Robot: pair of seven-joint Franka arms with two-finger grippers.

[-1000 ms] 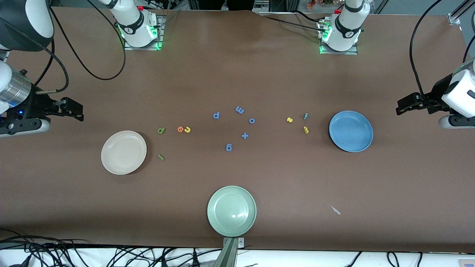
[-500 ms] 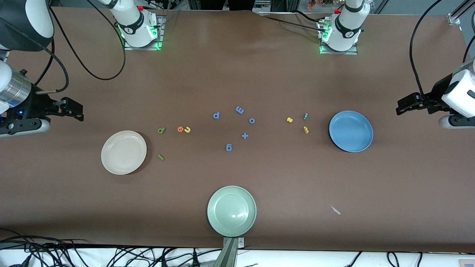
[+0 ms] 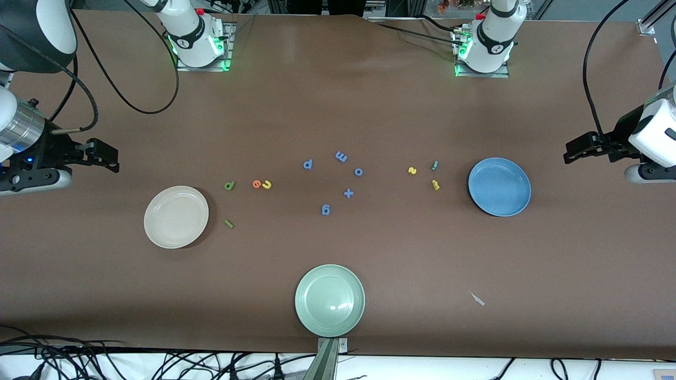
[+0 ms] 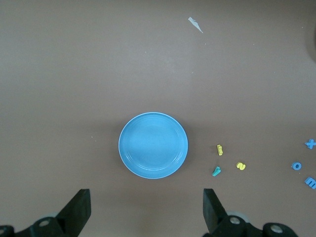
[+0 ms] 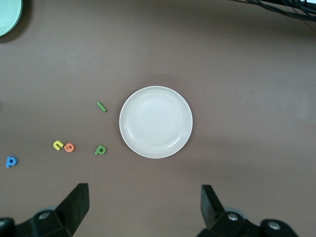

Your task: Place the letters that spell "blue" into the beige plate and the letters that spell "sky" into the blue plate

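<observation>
Plates and letters are laid out on a brown table (image 3: 338,105), and nothing has been sorted. The beige plate (image 3: 176,217) lies bare toward the right arm's end; near it rest the green b (image 3: 229,186), the green l (image 3: 228,224), nearer the front camera, and the orange e (image 3: 256,184) touching the yellow u (image 3: 266,184). The blue plate (image 3: 499,187) lies bare toward the left arm's end, with the yellow s (image 3: 412,170), the teal y (image 3: 434,165) and the yellow k (image 3: 435,184) just beside it. Periwinkle letters (image 3: 338,182) are scattered between the two groups, and a green plate (image 3: 329,300) sits nearest the front camera. Only the front view takes in all three plates whole. The left wrist view alone shows the left gripper (image 4: 145,212) from above with its fingers spread wide, empty, over bare table beside the blue plate; a pale scrap (image 4: 195,23) is also seen there. The right wrist view shows the right gripper (image 5: 144,210) likewise spread and empty beside the beige plate. Both arms wait at the table's ends. No brand or label can be read.
</observation>
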